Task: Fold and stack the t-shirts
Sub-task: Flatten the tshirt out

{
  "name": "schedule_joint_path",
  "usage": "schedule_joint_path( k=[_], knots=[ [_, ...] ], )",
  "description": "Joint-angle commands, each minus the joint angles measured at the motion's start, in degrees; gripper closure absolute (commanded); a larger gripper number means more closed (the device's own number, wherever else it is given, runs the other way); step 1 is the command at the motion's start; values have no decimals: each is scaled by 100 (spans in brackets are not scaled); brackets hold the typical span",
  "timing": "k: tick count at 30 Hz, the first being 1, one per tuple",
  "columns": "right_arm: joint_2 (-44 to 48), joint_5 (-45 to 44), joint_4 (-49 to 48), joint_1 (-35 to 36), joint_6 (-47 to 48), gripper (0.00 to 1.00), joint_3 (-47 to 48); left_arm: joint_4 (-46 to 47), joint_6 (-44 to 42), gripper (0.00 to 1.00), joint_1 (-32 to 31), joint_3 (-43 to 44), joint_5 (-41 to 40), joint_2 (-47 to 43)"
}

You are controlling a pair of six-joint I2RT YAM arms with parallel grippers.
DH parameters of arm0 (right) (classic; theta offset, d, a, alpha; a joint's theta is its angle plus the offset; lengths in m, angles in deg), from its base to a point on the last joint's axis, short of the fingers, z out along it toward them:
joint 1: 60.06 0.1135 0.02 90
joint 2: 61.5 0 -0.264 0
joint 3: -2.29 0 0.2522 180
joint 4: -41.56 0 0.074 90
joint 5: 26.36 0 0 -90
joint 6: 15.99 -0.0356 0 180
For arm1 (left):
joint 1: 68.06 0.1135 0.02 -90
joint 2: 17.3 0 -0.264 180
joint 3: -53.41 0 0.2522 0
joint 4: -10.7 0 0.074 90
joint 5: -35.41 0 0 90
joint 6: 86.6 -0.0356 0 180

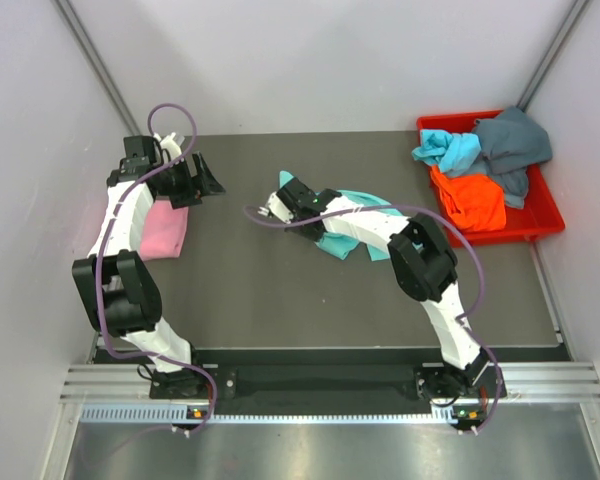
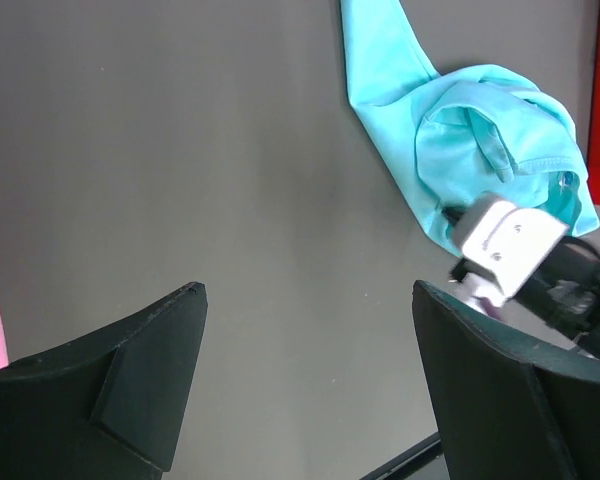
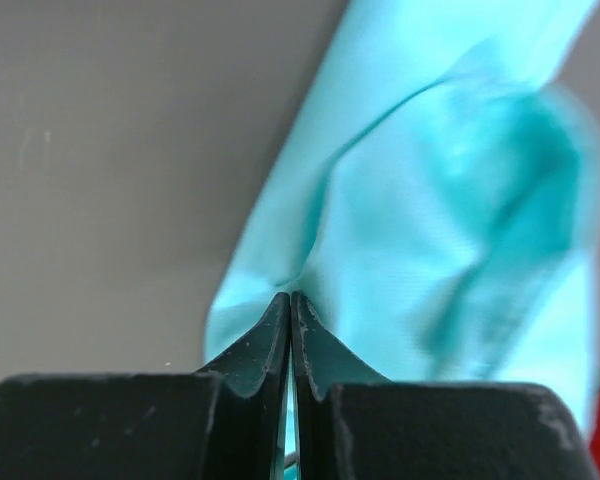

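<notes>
Grey table (image 1: 280,290); right tool (image 3: 291,300) pinches teal t-shirt (image 3: 430,250); left tool (image 2: 308,295) agape.

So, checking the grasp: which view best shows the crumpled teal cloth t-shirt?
Left wrist: the crumpled teal cloth t-shirt lies mostly unobstructed. Top external: the right arm covers much of it. Right wrist: a blurred close-up pinched by the right end effector.

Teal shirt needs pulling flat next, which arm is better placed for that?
Right. The right claw is shut on the teal shirt; the left claw hangs open by the pink shirt, apart from the teal one.
</notes>
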Motion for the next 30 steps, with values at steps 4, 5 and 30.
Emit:
schedule_joint_path(
  k=[4, 5, 30],
  knots=[
    [883, -250, -363, -230, 320, 100, 1076, 295, 59, 12, -27, 137, 230, -105],
    [910, -250, -363, -275, 329, 100, 1242, 321, 103, 12, -27, 129, 256, -61],
    [-13, 1675, 657, -126, -331, 53, 699, 268, 59, 12, -88, 120, 125, -140]
  ],
)
